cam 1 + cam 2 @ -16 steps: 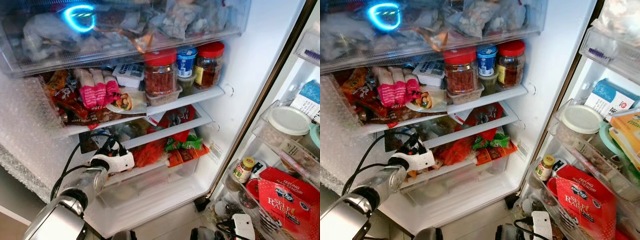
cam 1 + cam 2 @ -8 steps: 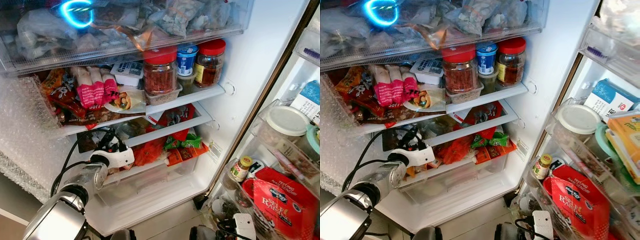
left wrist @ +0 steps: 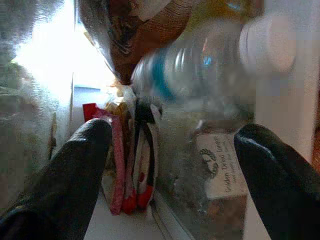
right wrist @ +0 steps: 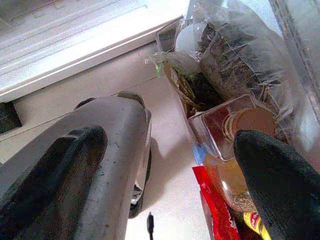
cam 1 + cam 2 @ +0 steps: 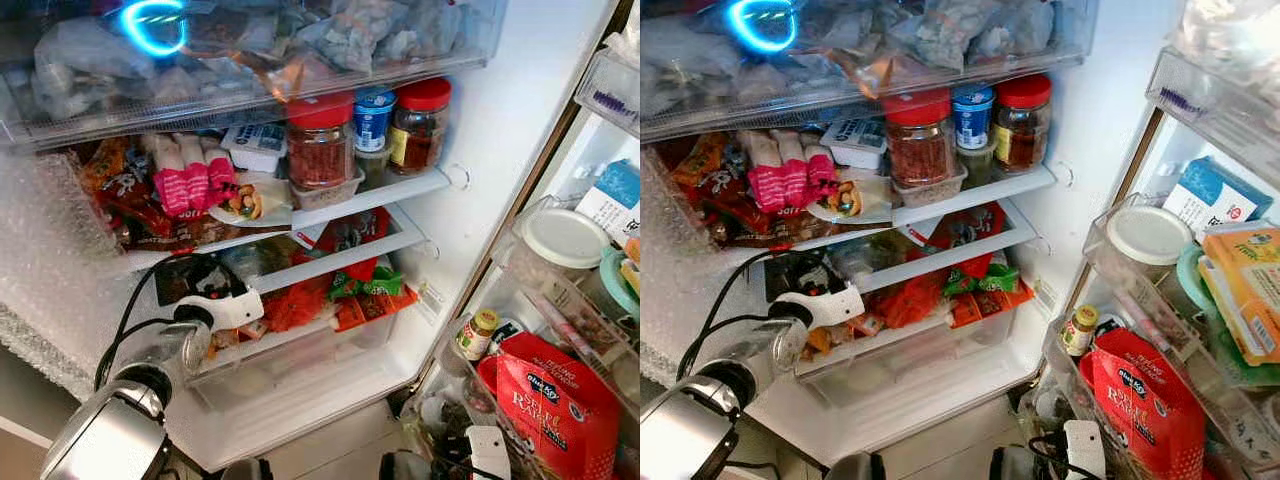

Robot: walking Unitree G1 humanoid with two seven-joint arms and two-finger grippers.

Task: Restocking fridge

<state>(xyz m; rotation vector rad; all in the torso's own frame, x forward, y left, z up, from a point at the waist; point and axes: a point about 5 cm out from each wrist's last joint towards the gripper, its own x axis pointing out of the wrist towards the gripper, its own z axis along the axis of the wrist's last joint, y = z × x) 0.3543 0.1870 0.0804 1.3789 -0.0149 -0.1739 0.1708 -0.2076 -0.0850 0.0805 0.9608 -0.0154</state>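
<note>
The fridge stands open, with crowded shelves. My left arm reaches onto the lower shelf at its left end, where my left gripper is among the packets. In the left wrist view my left gripper is open. A clear water bottle with a blue label and white cap lies blurred just beyond its fingers, untouched by either one. Red snack packets stand behind it. My right gripper hangs open low by the fridge door with nothing in it.
Red-lidded jars and a blue-lidded tub stand on the upper shelf. Orange and green packets fill the lower one above a clear drawer. The door bins on the right hold a red flour bag, a small jar and a white-lidded tub.
My left arm has pushed a little deeper and to the left on the lower shelf. The fridge door has shifted slightly. The right arm has stayed low.
</note>
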